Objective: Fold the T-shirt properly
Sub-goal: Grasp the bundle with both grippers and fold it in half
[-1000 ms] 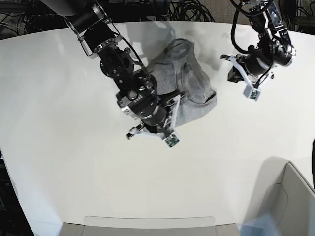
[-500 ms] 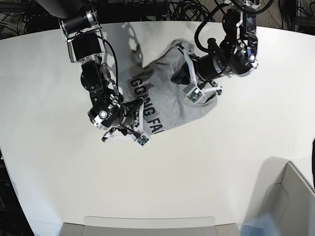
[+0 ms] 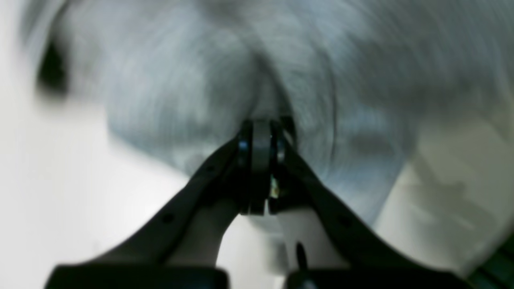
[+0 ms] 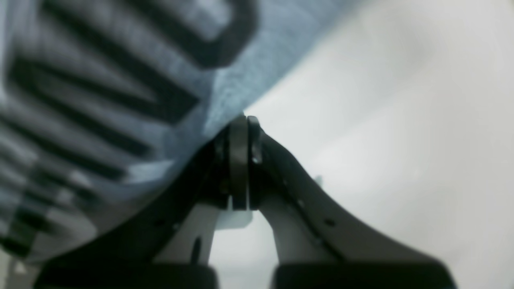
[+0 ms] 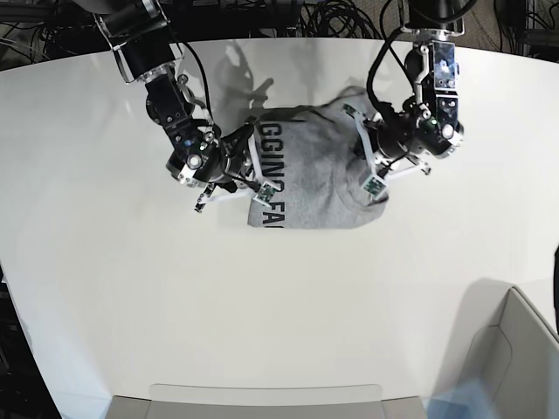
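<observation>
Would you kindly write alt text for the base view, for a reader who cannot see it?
Seen from above, two robot arms hold a grey T-shirt with black lettering at opposite edges on a white table. The right claw grips the printed side, the left claw the plain side. A pale bin corner sits at lower right.

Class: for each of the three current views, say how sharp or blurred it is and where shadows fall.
Base view: sharp; arm shadows fall on the table. Left wrist view: T-shirt smeared by blur, left gripper crisper. Right wrist view: the lettering is soft, right gripper fairly sharp.
</observation>
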### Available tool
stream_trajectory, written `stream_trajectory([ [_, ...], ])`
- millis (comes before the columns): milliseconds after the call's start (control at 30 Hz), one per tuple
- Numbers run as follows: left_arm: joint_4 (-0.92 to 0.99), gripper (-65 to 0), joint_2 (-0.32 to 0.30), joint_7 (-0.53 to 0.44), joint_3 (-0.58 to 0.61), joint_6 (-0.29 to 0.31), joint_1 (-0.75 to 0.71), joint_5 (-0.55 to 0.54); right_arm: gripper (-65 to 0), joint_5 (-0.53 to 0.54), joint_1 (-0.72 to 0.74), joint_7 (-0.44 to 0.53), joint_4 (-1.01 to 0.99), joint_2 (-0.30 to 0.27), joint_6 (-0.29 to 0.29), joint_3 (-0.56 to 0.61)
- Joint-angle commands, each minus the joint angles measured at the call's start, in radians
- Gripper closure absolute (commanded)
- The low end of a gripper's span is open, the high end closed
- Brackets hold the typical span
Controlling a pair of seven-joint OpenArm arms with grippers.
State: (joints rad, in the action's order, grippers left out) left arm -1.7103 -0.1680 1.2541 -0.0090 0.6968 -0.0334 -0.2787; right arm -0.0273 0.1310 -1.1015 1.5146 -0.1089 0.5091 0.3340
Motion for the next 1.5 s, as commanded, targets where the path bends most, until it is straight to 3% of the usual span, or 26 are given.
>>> stream_trajectory([
  [0,0.003,0.0,-0.006,-0.009,-0.018,0.001,0.023,0.008,0.0,0.020,0.006,0.013,0.034,0.004,0.012,0.015],
  [233,0.123,0.0,0.003,-0.017,-0.024,0.001,0.198,0.028,0.0,0.020,-0.060,0.013,0.086,0.018,0.012,0.201],
  [300,0.143,0.0,0.032,-0.017,-0.024,0.001,0.240,0.029,0.0,0.020,-0.066,0.014,0.086,0.042,0.010,0.230],
  [467,0.234,0.0,0.100,-0.017,-0.022,0.001,0.332,0.032,0.0,0.020,-0.081,0.014,0.100,0.082,0.010,0.236],
  [600,0.246,0.0,0.121,-0.018,-0.024,0.001,0.347,0.032,0.0,0.020,-0.112,0.014,0.202,0.071,0.013,0.230],
  [800,0.211,0.0,0.114,-0.018,-0.032,0.001,0.349,0.032,0.0,0.022,-0.184,0.013,0.418,-0.041,0.010,0.107],
  [933,0.089,0.0,0.114,-0.015,-0.032,0.001,0.329,0.032,0.0,0.027,-0.193,0.014,0.449,-0.044,0.012,-0.074],
  [1233,-0.079,0.0,0.118,-0.006,-0.022,0.001,0.099,0.032,0.0,0.025,-0.121,0.016,0.314,0.030,0.010,-0.252],
  [1467,-0.176,0.0,0.112,-0.011,-0.022,0.001,-0.049,0.034,0.0,0.025,-0.052,0.016,0.139,0.105,0.012,-0.253],
])
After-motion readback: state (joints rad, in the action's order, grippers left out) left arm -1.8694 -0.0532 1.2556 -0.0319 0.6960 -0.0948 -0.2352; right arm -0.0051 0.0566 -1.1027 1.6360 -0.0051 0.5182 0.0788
